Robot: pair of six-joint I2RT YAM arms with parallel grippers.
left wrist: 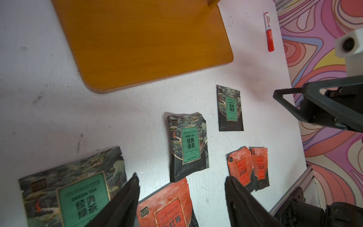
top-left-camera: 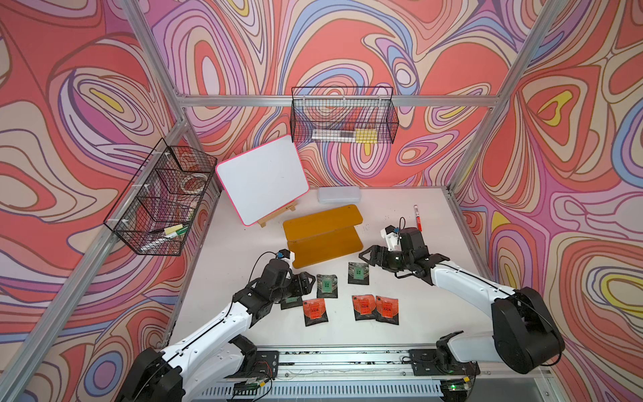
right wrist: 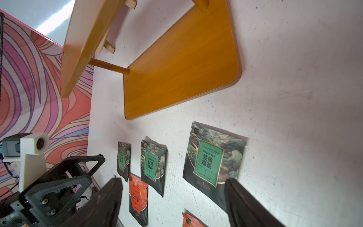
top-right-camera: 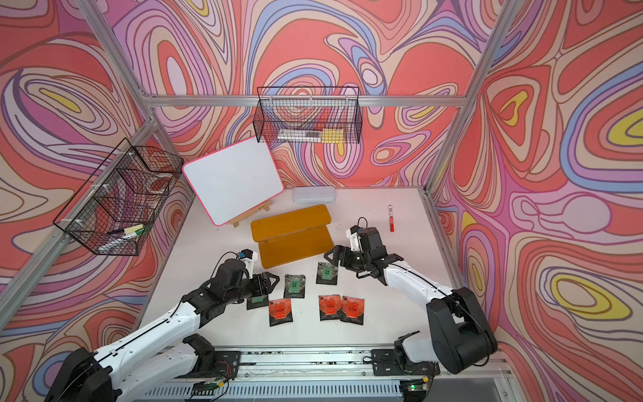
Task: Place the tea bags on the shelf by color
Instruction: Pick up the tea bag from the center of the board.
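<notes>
Tea bags [top-left-camera: 327, 286] lie by front edge of shelf [top-left-camera: 327, 249]; left gripper [left wrist: 181, 177], right gripper [right wrist: 172, 180] spread

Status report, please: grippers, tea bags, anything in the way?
Left gripper open, over a green bag. Right gripper open, empty. All six tea bags on table, shelf bare. Nothing blocking.

Walls [top-left-camera: 348, 41]: I see red, pink, lilac and yellow swirls on three sides.
Frame [top-left-camera: 243, 100]: aluminium rails along the wall joins.
Desk [top-left-camera: 382, 334]: white, scuffed top.
Light: even, with soft shadows on my feed.
</notes>
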